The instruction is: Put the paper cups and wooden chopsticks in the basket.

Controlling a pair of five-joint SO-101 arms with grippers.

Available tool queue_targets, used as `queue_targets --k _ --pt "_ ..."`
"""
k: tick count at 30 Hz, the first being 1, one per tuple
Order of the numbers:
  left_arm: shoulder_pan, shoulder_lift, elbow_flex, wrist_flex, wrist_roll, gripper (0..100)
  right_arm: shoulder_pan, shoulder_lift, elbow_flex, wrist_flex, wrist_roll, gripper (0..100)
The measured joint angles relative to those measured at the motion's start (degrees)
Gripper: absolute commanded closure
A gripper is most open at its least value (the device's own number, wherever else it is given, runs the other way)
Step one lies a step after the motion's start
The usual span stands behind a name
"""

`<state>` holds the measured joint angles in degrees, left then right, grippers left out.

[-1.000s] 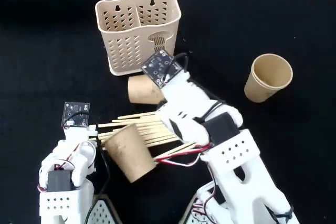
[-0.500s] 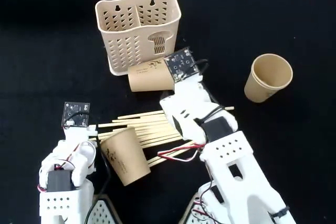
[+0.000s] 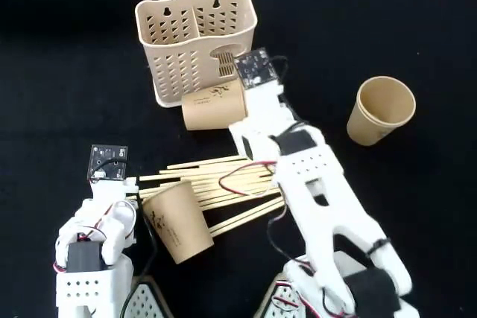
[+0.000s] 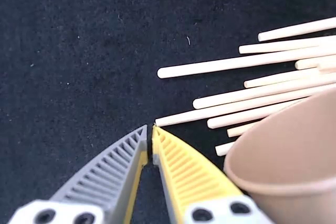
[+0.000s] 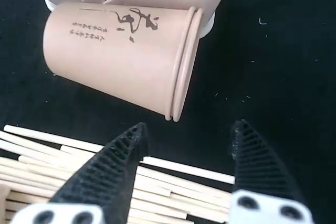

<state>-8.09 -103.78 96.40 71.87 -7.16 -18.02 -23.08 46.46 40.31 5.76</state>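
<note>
A beige perforated plastic basket (image 3: 195, 39) with two compartments stands upright on the black cloth-covered table (image 3: 67, 94). Just in front of the basket, right up against its base, a tan paper cup (image 3: 212, 107) lies on its side. The right arm's black two-fingered gripper (image 5: 189, 129) hangs just beside this cup's rim, on the side away from the basket. Its fingers are spread wide, with nothing between them.

Farther in front of the basket, a loose bundle of pale wooden chopsticks (image 3: 216, 182) lies flat, the sticks roughly parallel to the basket's front wall. A second tan paper cup (image 3: 173, 217) rests on its side over the edge of the bundle farthest from the basket.

The left arm's grey-and-yellow gripper (image 4: 149, 129) sits by the chopstick ends, well apart from the basket. Its fingers are pressed together at the tips, holding nothing. A third tan paper cup (image 3: 380, 109) sits off to the basket's right, well apart from it, its open mouth showing from above.
</note>
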Motion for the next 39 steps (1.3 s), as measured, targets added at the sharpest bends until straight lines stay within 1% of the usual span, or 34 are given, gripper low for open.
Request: queue_targets --k 10,15,19,24,29,33,35,39 --pt "0.00 0.00 0.00 0.00 0.00 97 0.00 0.88 -2.02 -0.44 0.00 73.0" --pt "0.00 0.00 0.00 0.00 0.00 97 -2.64 0.88 -2.02 -0.44 0.00 73.0" --pt "0.00 0.00 0.00 0.00 0.00 97 -3.08 1.14 -2.02 -2.46 0.00 73.0" --pt "0.00 0.00 0.00 0.00 0.00 97 -3.16 6.42 -2.02 -5.10 0.00 73.0" --pt "0.00 0.00 0.00 0.00 0.00 97 -3.16 12.84 -4.92 -5.63 0.00 73.0" --pt "0.00 0.00 0.00 0.00 0.00 97 -3.16 13.80 -5.36 -5.63 0.00 73.2" --pt "0.00 0.00 0.00 0.00 0.00 97 -3.16 13.80 -5.36 -5.80 0.00 76.3" --pt "0.00 0.00 0.00 0.00 0.00 97 -3.16 13.89 -5.36 -5.80 0.00 88.7"
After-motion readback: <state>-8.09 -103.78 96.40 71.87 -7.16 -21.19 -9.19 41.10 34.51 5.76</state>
